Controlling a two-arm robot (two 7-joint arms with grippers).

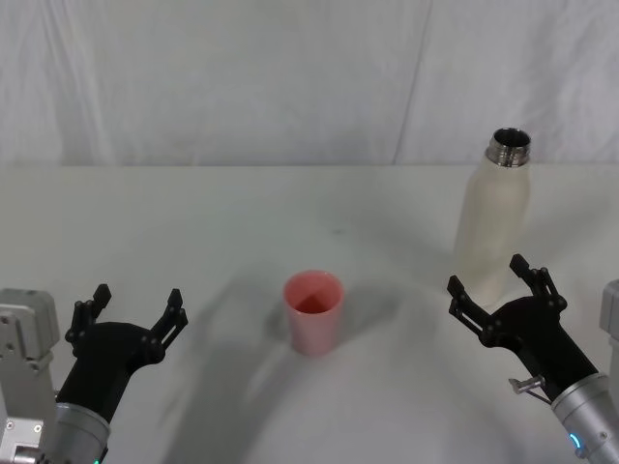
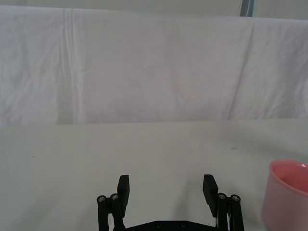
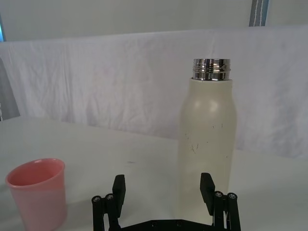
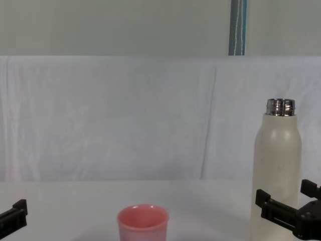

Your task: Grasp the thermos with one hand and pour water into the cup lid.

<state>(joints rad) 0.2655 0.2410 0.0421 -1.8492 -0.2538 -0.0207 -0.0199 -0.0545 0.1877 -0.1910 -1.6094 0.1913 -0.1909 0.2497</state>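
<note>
The cream-white thermos (image 1: pixel 493 224) stands upright at the right of the table, its steel neck uncapped; it also rises in the right wrist view (image 3: pixel 208 144) and the chest view (image 4: pixel 277 175). My right gripper (image 1: pixel 496 286) is open just in front of the thermos, apart from it, its fingers (image 3: pixel 207 187) spread wide. The pink cup lid (image 1: pixel 313 311) stands upright in the middle of the table, seen also in the chest view (image 4: pixel 143 223) and at the left wrist view's edge (image 2: pixel 286 196). My left gripper (image 1: pixel 137 307) is open at the near left, holding nothing.
A white cloth hangs as a backdrop (image 1: pixel 242 77) behind the table. Bare table lies between the cup lid and the thermos and across the far side.
</note>
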